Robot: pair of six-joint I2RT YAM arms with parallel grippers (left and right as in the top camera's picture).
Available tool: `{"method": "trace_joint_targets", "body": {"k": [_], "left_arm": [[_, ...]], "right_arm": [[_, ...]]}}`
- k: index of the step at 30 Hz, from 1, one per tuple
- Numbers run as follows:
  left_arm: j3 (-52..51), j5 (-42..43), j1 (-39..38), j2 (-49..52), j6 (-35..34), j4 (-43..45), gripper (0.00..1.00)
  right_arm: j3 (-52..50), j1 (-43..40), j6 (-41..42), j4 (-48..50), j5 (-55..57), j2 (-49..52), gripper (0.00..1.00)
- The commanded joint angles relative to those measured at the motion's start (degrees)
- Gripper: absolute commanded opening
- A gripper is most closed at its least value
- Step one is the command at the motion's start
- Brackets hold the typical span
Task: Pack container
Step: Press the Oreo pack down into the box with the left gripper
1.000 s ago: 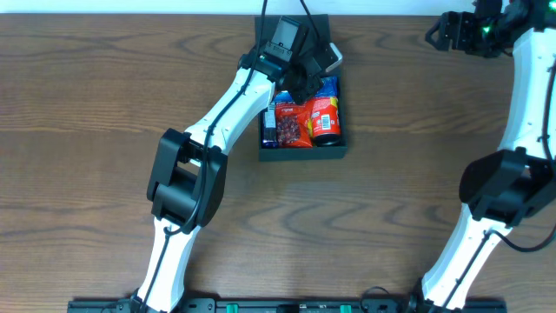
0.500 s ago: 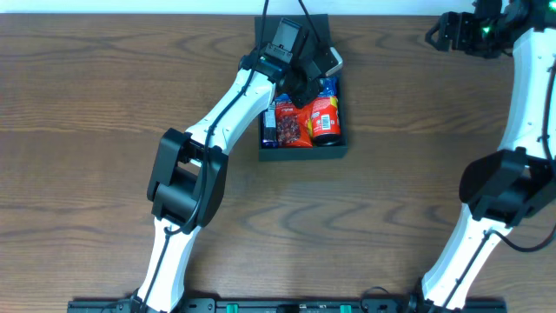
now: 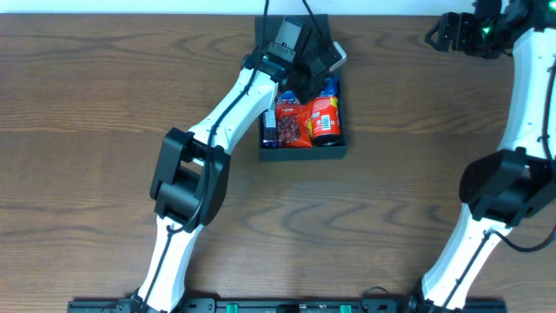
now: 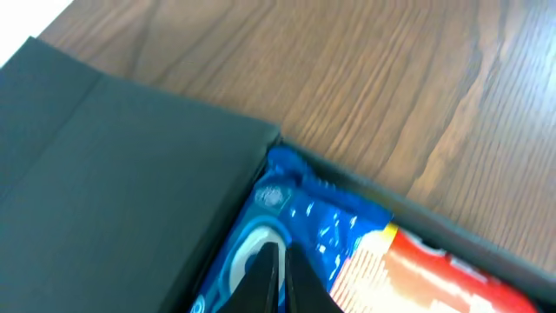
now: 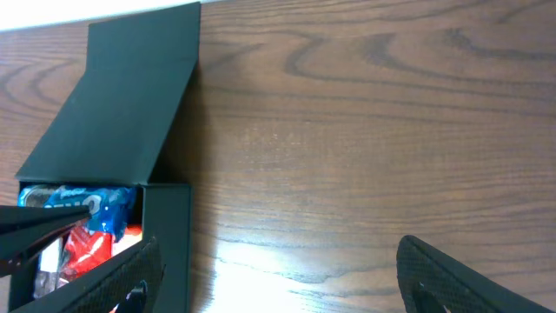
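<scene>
- The container (image 3: 303, 153) sits at the middle of the tabletop's (image 3: 95, 96) far edge. Its flap lid (image 5: 130, 96) is thrown open, away from the arms' bases.
- Inside it lie a blue packet (image 4: 321, 230), a red can (image 3: 323, 117) and a dark red packet (image 3: 291, 128), pressed side by side.
- From overhead, the left wrist covers the box's far end, most of the blue packet and part of the lid.
- The left wrist view is blurred and cuts off the red can. No label is readable.
- The left gripper (image 4: 280, 269) has its fingers pinched together, holding nothing, with the tips just over the blue packet. I cannot tell whether they touch it.
- The right gripper (image 5: 278, 287) stands spread wide and empty by the far right corner, well apart from the box.
- Since a second ago, the left wrist has edged slightly to the right. The packets and the right arm are unchanged.
</scene>
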Motion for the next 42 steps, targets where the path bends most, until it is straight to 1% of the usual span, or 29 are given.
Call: {"method": "trace_joint_targets", "body": {"k": [1, 12, 21, 34, 42], "left_arm": [[1.7, 4.8, -0.2, 1.1, -1.4, 0.0, 0.06], [1.1, 5.5, -0.3, 2.0, -1.3, -0.5, 0.06], [-2.5, 5.3, -0.3, 2.4, -1.3, 2.6, 0.06], [-2.6, 5.0, -0.3, 5.7, -1.6, 2.6, 0.06], [-2.5, 4.9, -0.1, 5.7, -1.6, 2.8, 0.06]], "right_arm": [[0.4, -0.7, -0.9, -0.1, -0.2, -0.4, 0.86], [0.4, -0.7, -0.9, 0.0, -0.2, -0.4, 0.86], [0.4, -0.7, -0.9, 0.1, -0.2, -0.4, 0.86], [0.4, -0.7, -0.9, -0.1, -0.2, -0.4, 0.86], [0.4, -0.7, -0.9, -0.1, -0.2, -0.4, 0.86]]}}
